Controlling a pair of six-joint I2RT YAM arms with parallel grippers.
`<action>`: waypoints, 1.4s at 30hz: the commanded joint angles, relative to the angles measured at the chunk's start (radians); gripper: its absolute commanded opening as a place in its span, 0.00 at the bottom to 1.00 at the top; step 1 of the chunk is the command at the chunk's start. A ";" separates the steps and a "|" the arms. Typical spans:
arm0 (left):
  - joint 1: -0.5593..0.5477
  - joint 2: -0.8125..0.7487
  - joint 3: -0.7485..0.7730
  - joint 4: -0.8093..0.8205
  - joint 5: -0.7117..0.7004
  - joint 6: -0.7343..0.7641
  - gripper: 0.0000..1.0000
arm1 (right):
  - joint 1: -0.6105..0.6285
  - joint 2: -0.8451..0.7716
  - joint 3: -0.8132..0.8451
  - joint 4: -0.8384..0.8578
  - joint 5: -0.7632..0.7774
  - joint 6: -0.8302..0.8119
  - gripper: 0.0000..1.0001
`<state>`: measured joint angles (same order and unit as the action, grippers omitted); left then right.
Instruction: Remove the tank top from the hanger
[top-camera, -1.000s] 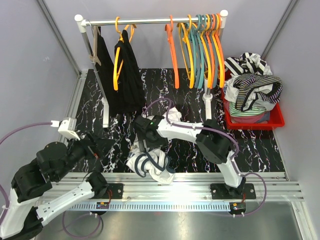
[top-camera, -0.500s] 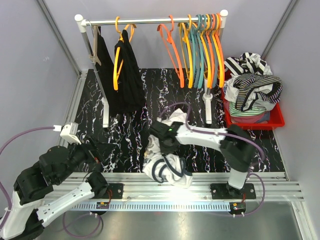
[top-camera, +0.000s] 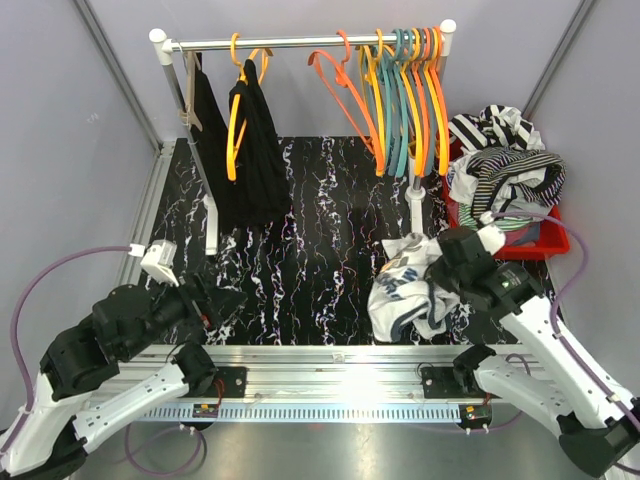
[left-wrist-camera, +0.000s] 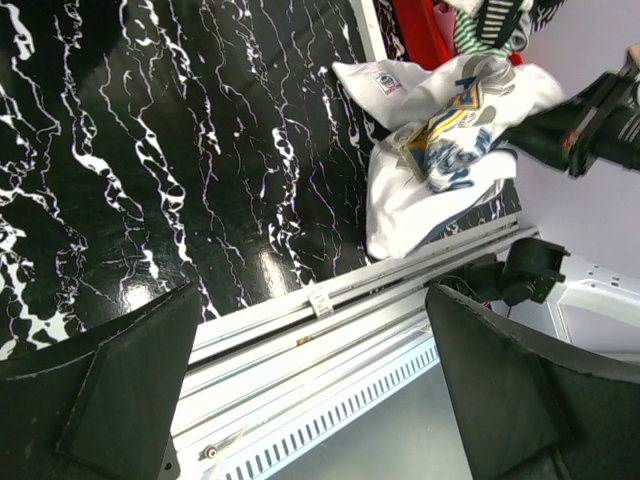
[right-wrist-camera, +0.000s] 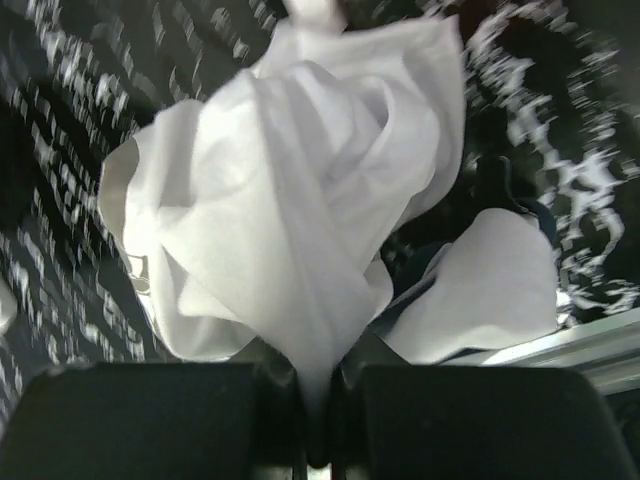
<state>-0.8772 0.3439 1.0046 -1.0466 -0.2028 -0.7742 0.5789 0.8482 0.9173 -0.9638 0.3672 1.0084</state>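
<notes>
The tank top (top-camera: 410, 290), white with a blue and yellow print, hangs bunched over the marble floor at the front right. My right gripper (top-camera: 442, 262) is shut on its upper right edge. In the right wrist view a fold of the tank top (right-wrist-camera: 290, 220) is pinched in the right gripper (right-wrist-camera: 318, 400). The left wrist view shows the tank top (left-wrist-camera: 440, 150) off to the upper right. A bare orange hanger (top-camera: 345, 85) hangs tilted on the rail, apart from the cloth. My left gripper (top-camera: 215, 300) sits at the front left; in its own view the left gripper (left-wrist-camera: 310, 400) stands open over the front rail, holding nothing.
A clothes rack (top-camera: 300, 42) spans the back, with black garments (top-camera: 250, 140) on the left and several coloured hangers (top-camera: 410, 90) on the right. A red bin (top-camera: 545, 238) of striped clothes stands at the right. The rack post (top-camera: 415, 205) rises just behind the tank top.
The right gripper shut on the tank top and swung it from the front centre to the front right. The orange hanger has turned on the rail. The left arm shifted slightly.
</notes>
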 joint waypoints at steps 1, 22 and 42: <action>-0.002 0.073 0.069 0.057 0.046 0.036 0.99 | -0.134 0.026 0.105 -0.006 0.131 -0.043 0.00; -0.002 0.210 0.233 0.026 0.045 0.092 0.99 | -1.143 1.124 1.816 0.588 -0.861 0.212 0.00; -0.002 0.213 0.134 0.155 0.066 0.102 0.99 | -1.004 1.174 1.587 0.143 -0.558 -0.298 0.99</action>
<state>-0.8772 0.5621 1.1358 -0.9646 -0.1497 -0.6956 -0.4400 2.0636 2.3497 -0.7589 -0.3210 0.8299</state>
